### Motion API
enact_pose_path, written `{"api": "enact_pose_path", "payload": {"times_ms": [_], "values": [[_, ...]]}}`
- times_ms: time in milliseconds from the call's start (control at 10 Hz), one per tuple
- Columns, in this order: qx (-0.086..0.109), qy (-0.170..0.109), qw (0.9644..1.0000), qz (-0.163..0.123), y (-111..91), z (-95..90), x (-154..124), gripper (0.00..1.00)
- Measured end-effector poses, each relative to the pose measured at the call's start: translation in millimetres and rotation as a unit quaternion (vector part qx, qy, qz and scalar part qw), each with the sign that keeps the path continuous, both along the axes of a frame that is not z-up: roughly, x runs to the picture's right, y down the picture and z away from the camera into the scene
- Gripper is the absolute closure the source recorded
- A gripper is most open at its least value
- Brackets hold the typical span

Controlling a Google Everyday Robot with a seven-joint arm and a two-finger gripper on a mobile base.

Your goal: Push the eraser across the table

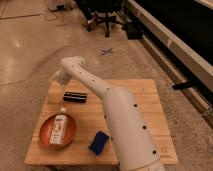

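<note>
The eraser point(75, 96) is a small black bar lying flat on the far left part of the light wooden table point(145, 100). My white arm reaches from the lower right across the table to its far left edge. The gripper point(56, 78) hangs there, just beyond and to the left of the eraser, apart from it.
A red-brown bowl point(57, 131) holding a white bottle point(60, 129) sits at the near left. A blue folded pad point(99, 142) lies near the front edge beside my arm. An office chair point(102, 20) and a blue floor cross point(106, 51) lie beyond the table. A dark wall unit runs along the right.
</note>
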State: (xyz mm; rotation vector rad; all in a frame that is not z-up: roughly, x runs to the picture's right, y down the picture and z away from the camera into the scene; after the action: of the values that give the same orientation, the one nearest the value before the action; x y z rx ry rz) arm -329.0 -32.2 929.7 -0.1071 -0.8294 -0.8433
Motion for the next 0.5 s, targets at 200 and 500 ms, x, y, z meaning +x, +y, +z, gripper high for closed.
{"api": "enact_pose_path", "payload": {"times_ms": [200,500], "values": [[-0.001,-0.003,0.9999,-0.013,5.5,3.8,-10.0,0.35],[-0.004,0.008,0.9993,-0.036,15.6,19.2,-15.5,0.35]]}}
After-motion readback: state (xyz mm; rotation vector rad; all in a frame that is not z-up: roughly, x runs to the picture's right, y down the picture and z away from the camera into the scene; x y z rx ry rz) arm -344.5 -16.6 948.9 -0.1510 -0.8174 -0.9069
